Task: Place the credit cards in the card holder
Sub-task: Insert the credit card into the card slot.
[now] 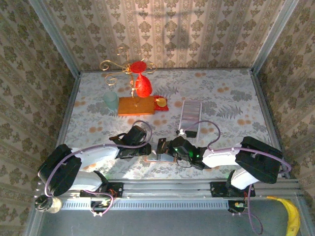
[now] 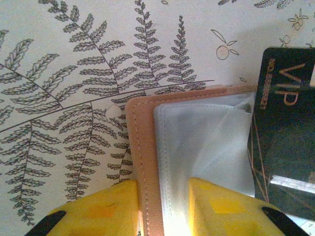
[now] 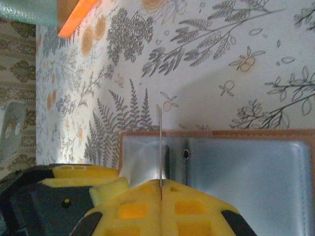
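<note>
The tan card holder [image 1: 152, 159] lies open on the table between the two grippers. Its brown cover [image 2: 142, 147] and clear sleeves [image 2: 202, 142] show close up. My left gripper [image 2: 165, 199] is partly open astride the card holder's left edge, with one yellow finger [image 2: 98, 211] outside the cover and the other on the sleeves. My right gripper [image 3: 161, 189] is shut on a dark credit card [image 2: 285, 113] with gold VIP lettering. That card [image 3: 160, 142] stands on edge, upright over the sleeves [image 3: 236, 172]. More credit cards lie in the long white tray [image 1: 191, 113].
An orange wooden block [image 1: 137, 104] carries a red vase and a gold wire stand behind the grippers. A pale green cup [image 1: 110, 101] is to its left. A banana [image 1: 293, 216] lies off the table at the near right. Patterned walls close in three sides.
</note>
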Robot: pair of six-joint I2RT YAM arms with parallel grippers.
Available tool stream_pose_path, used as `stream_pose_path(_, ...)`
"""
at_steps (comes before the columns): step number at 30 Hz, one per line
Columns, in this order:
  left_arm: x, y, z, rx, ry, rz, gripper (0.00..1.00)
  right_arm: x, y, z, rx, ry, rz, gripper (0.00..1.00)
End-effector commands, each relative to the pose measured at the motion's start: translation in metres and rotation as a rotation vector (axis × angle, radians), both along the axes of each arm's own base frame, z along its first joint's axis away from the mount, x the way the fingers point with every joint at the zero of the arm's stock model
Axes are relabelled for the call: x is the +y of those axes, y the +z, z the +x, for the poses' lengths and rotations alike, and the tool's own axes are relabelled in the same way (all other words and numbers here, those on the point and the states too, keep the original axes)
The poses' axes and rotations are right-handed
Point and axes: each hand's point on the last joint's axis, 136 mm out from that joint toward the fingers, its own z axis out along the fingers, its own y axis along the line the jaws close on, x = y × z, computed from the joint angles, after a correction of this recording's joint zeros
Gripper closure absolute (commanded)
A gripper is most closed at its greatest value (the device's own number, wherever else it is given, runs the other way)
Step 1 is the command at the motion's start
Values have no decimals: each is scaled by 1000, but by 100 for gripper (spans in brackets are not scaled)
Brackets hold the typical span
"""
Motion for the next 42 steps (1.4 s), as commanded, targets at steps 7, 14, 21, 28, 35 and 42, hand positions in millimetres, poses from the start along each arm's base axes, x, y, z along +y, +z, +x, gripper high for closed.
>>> stream_pose_path(7,19,-17,-18,61,10,64,69,1,-14,-24,77,10,-12,100)
stream_pose_path(14,19,-18,-20,62,10,60,69,-8,-25,-31,136,-28,-32,100)
stream_pose_path(21,20,-18,-21,62,16,51,69,-6,-26,-32,149,-73,-30,100)
stream_pose_path(28,20,-19,-22,61,17,52,69,-10,-26,-34,145,-146,-45,100)
stream_pose_path(35,19,-18,-22,60,14,45,69,-9,-31,-37,164,-167,-36,100)
stream_pose_path(42,19,-18,-24,60,12,41,67,2,-29,-37,155,-137,-10,100)
